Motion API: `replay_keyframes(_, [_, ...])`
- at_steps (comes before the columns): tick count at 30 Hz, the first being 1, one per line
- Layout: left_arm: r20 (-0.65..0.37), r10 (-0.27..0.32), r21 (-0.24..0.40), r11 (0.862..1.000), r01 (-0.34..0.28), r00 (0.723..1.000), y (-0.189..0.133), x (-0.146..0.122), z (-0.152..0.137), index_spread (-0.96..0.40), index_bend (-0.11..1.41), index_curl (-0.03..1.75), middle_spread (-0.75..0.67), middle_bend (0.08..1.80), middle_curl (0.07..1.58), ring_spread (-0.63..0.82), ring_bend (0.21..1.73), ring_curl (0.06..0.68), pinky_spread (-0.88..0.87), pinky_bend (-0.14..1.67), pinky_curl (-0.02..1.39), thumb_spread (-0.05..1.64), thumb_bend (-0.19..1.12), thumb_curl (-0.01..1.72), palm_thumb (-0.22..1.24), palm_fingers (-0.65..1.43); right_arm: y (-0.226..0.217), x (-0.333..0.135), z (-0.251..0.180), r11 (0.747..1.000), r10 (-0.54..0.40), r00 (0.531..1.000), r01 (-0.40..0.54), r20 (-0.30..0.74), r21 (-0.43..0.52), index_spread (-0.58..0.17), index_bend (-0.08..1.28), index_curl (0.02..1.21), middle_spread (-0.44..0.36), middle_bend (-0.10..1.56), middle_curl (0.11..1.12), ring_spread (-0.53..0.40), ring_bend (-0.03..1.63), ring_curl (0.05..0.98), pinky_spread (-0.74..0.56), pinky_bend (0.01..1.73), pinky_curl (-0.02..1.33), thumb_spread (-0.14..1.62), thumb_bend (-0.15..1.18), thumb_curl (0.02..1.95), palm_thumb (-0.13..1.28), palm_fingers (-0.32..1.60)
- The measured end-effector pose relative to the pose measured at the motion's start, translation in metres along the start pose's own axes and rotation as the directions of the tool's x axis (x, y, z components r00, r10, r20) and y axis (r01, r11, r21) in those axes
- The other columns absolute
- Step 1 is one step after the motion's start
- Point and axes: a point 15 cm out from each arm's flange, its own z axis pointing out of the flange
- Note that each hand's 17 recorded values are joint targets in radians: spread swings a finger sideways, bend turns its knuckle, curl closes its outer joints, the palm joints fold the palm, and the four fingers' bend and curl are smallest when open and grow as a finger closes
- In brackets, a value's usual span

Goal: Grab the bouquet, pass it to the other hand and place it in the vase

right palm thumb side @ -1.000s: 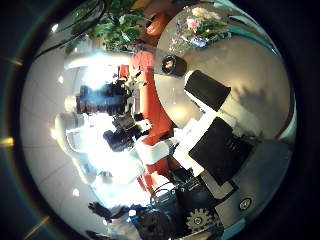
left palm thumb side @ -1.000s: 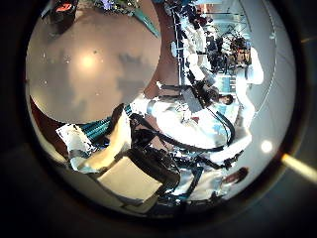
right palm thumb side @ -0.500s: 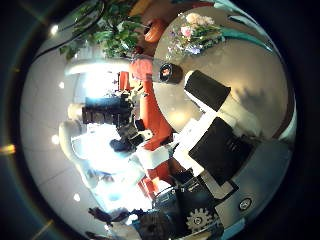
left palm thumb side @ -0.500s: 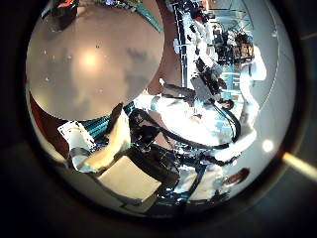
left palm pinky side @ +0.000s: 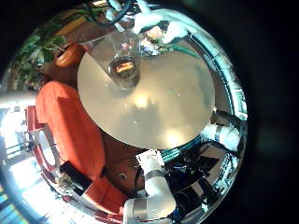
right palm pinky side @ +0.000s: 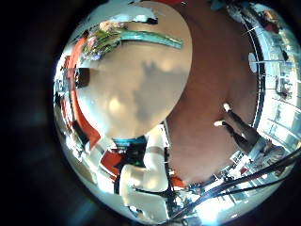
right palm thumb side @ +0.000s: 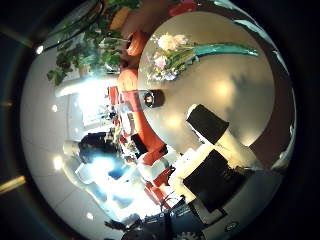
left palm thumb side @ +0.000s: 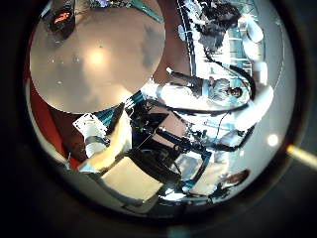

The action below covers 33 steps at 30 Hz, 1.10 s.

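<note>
Round table (right palm thumb side: 250,110) bears bouquet (right palm thumb side: 190,55), seemingly flat.

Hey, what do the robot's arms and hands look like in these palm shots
The arm is made of smooth, rounded white segments joined like thick tubes. The left hand and right hand are built from blocky black and white parts, boxy rather than rounded.

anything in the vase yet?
Nothing visible inside the glass vase standing on the round table; its base shows through the glass. The bouquet lies on the table, not in it. The very bottom is distorted.
</note>
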Motion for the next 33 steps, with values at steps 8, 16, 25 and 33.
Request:
replay_keyframes(8, [-0.009,0.002,-0.014,1.0,-0.002,1.0,-0.004,-0.009,0.003,0.19,0.17,0.33,0.49,0.2,0.33,0.59,0.46,0.22,0.54,0.19,0.29,1.07,-0.02,0.37,0.53,0.03,-0.052,0.023,0.026,0.995,0.029,0.996,-0.038,-0.087,-0.094,-0.329,0.2,0.36,-0.026,0.32,0.39,0.013,0.72,0.127,0.4,0.64,0.04,1.07,-0.02,0.47,0.71,0.39])
replay_keyframes(16, [-0.03,0.011,-0.025,1.0,-0.011,0.999,-0.013,-0.007,0.006,0.19,0.17,0.33,0.49,0.19,0.33,0.59,0.46,0.219,0.54,0.19,0.29,1.07,-0.02,0.37,0.53,0.03,-0.083,0.038,0.058,0.985,0.03,0.991,-0.051,-0.127,-0.166,-0.319,0.2,0.38,-0.045,0.33,0.39,-0.024,0.67,0.129,0.34,0.55,0.03,1.07,-0.03,0.47,0.68,0.39])
replay_keyframes(25, [-0.031,0.026,-0.026,0.999,-0.026,0.999,-0.02,0.001,-0.003,0.19,0.17,0.33,0.49,0.2,0.33,0.59,0.46,0.22,0.54,0.19,0.29,1.07,-0.02,0.37,0.53,0.03,-0.113,0.067,0.096,0.97,0.034,0.981,-0.079,-0.191,-0.232,-0.311,0.19,0.39,-0.049,0.31,0.39,-0.028,0.62,0.133,0.3,0.5,0.05,1.07,-0.03,0.47,0.66,0.39])
replay_keyframes(33, [-0.02,0.027,-0.022,0.999,-0.027,0.999,-0.019,0.007,-0.006,0.19,0.17,0.33,0.49,0.2,0.33,0.59,0.45,0.219,0.54,0.19,0.29,1.08,-0.02,0.36,0.52,0.03,-0.136,0.087,0.133,0.963,0.033,0.975,-0.09,-0.222,-0.253,-0.311,0.2,0.41,-0.041,0.3,0.39,-0.004,0.55,0.13,0.29,0.46,0.07,1.07,-0.02,0.47,0.66,0.38])
